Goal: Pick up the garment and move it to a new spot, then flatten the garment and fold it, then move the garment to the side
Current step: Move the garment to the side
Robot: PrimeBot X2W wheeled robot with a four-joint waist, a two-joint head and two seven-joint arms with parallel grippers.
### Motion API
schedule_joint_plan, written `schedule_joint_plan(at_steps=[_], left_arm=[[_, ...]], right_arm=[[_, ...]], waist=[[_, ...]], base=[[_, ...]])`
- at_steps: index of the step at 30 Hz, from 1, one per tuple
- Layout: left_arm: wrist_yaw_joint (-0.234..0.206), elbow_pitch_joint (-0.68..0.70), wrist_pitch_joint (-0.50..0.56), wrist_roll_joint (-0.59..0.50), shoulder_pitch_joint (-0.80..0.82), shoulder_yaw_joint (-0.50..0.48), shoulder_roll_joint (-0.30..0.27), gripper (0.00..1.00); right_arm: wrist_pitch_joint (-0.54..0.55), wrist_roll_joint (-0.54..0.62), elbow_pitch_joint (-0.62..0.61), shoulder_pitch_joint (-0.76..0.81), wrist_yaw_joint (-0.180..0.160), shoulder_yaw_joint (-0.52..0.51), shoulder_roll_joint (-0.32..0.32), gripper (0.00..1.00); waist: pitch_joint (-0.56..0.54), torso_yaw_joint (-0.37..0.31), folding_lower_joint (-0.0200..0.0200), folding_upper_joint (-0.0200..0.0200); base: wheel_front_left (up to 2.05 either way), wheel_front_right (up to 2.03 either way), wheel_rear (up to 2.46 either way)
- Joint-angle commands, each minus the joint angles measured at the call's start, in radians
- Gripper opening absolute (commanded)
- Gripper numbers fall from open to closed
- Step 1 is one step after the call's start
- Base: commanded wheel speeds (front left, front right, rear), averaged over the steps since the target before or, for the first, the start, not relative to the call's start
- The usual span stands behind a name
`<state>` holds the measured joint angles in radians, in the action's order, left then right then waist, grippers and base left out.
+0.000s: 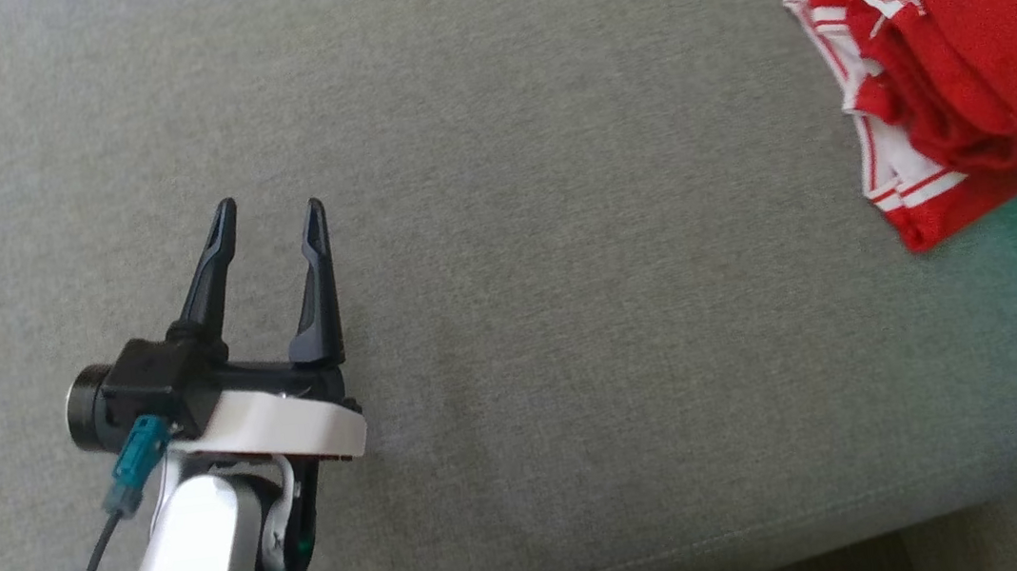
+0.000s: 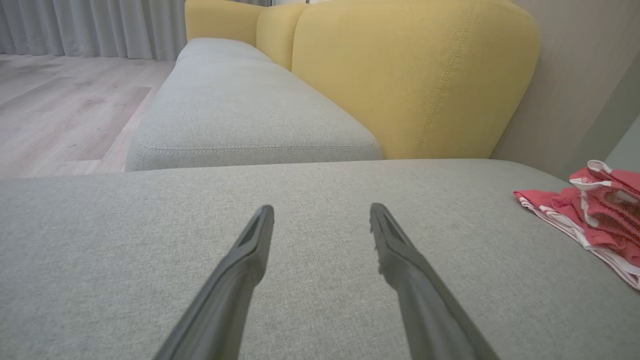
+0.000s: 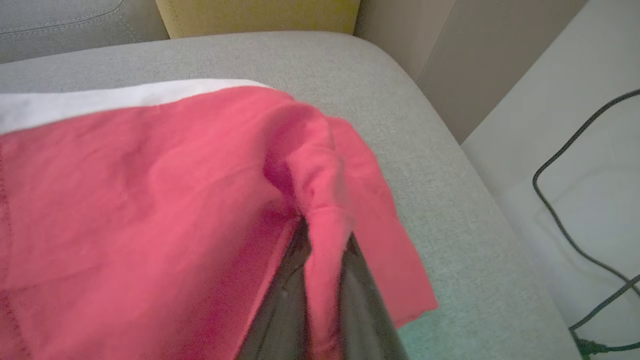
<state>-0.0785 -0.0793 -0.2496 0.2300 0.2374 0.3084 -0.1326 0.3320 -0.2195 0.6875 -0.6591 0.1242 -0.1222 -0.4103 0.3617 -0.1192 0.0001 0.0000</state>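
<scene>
The garment [image 1: 963,71] is a red piece with white trim, bunched at the far right of the grey cushion [image 1: 559,222]. Seen from the left wrist, the garment [image 2: 595,215] lies crumpled at the right edge. My right gripper [image 3: 322,225] is shut on a fold of the red garment [image 3: 150,200], whose cloth drapes over its dark fingers [image 3: 285,300]. My left gripper [image 1: 268,212] stands open over bare cushion at the lower left, far from the garment, nothing between its fingers [image 2: 250,250].
A yellow backrest [image 2: 400,75] rises behind the grey cushion, with a second grey seat [image 2: 240,110] beyond it. The cushion's front edge [image 1: 692,552] runs along the bottom. A black cable [image 3: 575,210] lies on the pale floor to the right. Wooden floor [image 2: 60,110] lies left.
</scene>
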Motion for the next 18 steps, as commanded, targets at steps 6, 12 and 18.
schedule_joint_plan(at_steps=[6, 12, 18], left_arm=[[0.007, 0.035, -0.012, -0.011, 0.045, -0.032, -0.014, 1.0], [0.006, 0.026, -0.012, -0.011, 0.038, -0.042, -0.018, 1.0], [0.004, 0.008, -0.012, -0.007, 0.004, -0.039, -0.01, 1.0]], right_arm=[[-0.051, 0.047, 0.031, -0.037, 0.007, -0.08, -0.005, 0.38], [-0.087, 0.079, 0.044, -0.032, 0.007, -0.113, 0.043, 1.0], [-0.117, 0.121, -0.035, 0.035, 0.007, -0.151, 0.08, 1.0]], waist=[[0.032, 0.02, -0.0001, 0.0], [0.014, 0.009, -0.0001, 0.0], [-0.063, 0.006, -0.0001, 0.0]], base=[[0.0, 0.0, 0.0], [0.0, 0.0, 0.0], [0.0, 0.0, 0.0]])
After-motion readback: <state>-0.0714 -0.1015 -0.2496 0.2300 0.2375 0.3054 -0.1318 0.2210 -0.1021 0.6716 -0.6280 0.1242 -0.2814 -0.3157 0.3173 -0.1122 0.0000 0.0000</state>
